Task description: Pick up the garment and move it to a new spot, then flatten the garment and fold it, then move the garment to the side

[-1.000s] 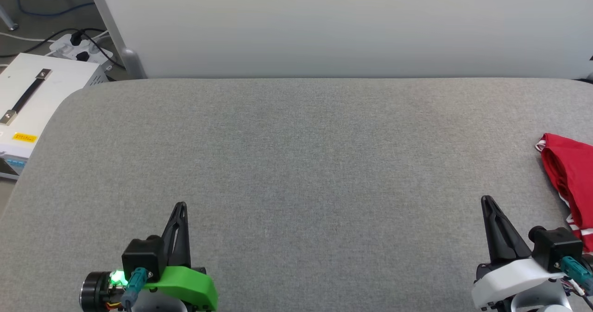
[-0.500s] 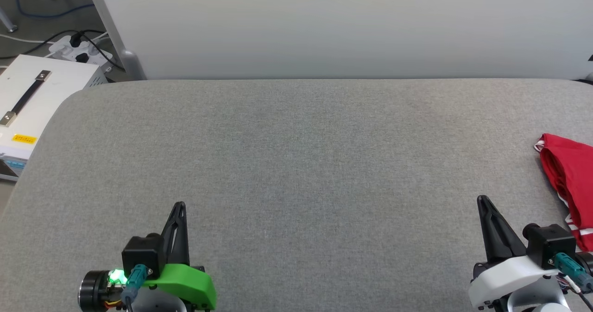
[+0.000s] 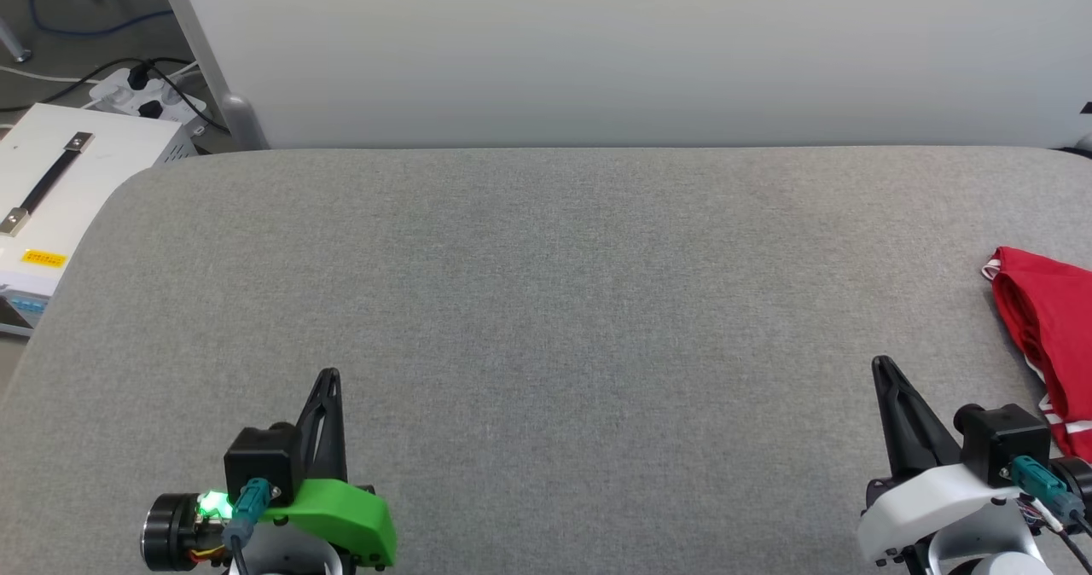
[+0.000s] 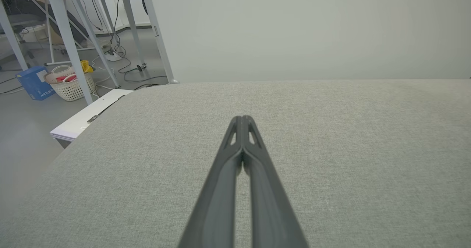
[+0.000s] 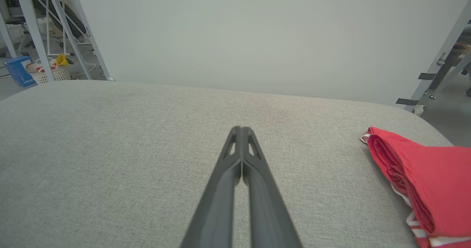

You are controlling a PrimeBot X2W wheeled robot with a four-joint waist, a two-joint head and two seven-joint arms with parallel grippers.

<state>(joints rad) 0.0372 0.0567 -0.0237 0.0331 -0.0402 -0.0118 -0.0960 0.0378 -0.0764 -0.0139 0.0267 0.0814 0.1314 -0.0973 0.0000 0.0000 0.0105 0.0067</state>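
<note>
The garment (image 3: 1054, 319), folded, is cut off at right (lettering hidden); left claw (image 3: 328, 377) and right claw (image 3: 879, 364) pressed together.

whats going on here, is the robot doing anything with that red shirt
Nothing is being handled at this moment. The left gripper and the right gripper are both shut and empty, low over the near side of the grey padded table. The garment, a red shirt with red-and-white striped trim, lies in a folded bundle at the table's right edge, apart from the right gripper. It looks folded and set aside, so the job seems about done.
</note>
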